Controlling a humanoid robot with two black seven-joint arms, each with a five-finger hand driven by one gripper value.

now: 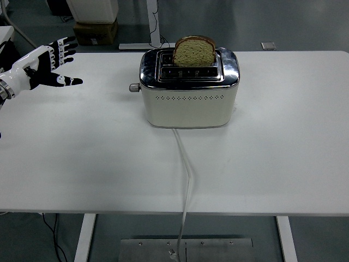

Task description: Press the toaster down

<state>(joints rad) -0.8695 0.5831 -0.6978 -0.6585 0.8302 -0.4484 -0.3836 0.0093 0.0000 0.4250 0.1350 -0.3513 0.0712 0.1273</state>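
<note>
Robot hand, fingers spread wide and empty, hovered over the counter, well left of one toaster holding one bread slice.

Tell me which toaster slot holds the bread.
The far slot, toward the table's back edge: the bread slice stands in it. The near slot has none.

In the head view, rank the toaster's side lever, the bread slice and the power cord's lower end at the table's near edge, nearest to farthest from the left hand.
From the left hand, open at the table's left edge:
1. Lever, on the toaster's left end.
2. Bread slice, upright in the far slot.
3. Cord end, at the near edge, centre.
</note>
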